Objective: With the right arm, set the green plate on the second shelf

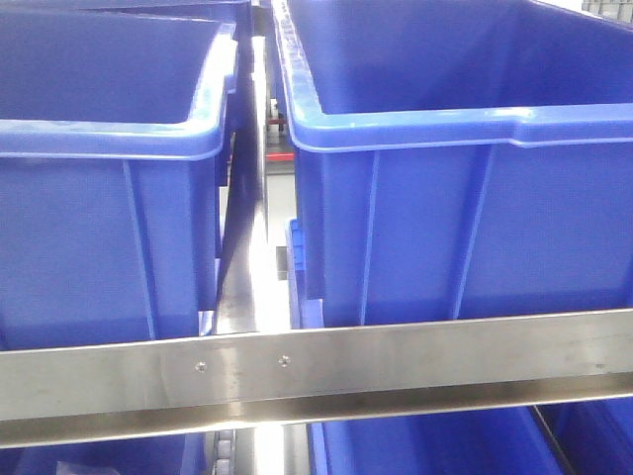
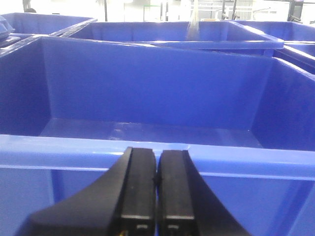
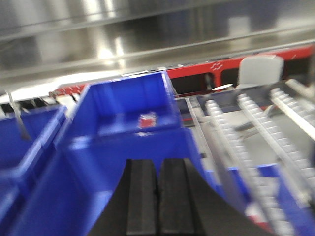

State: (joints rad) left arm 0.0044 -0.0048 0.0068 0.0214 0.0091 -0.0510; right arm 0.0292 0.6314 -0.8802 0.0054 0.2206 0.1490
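The green plate is out of view in every frame. My left gripper point(image 2: 157, 152) is shut with nothing between its black fingers, and it sits just in front of the near rim of a blue bin point(image 2: 147, 103) whose inside shows nothing. My right gripper point(image 3: 158, 162) is also shut with nothing held, hovering over the near edge of a blue bin point(image 3: 128, 115); this view is motion-blurred. Neither gripper shows in the front view.
Two large blue bins point(image 1: 109, 178) point(image 1: 465, 178) stand side by side on a rack behind a steel shelf rail point(image 1: 316, 371), with more bins below. Right wrist view: a steel shelf overhead point(image 3: 147, 34), roller tracks point(image 3: 251, 132) at right, a red frame point(image 3: 246, 66) behind.
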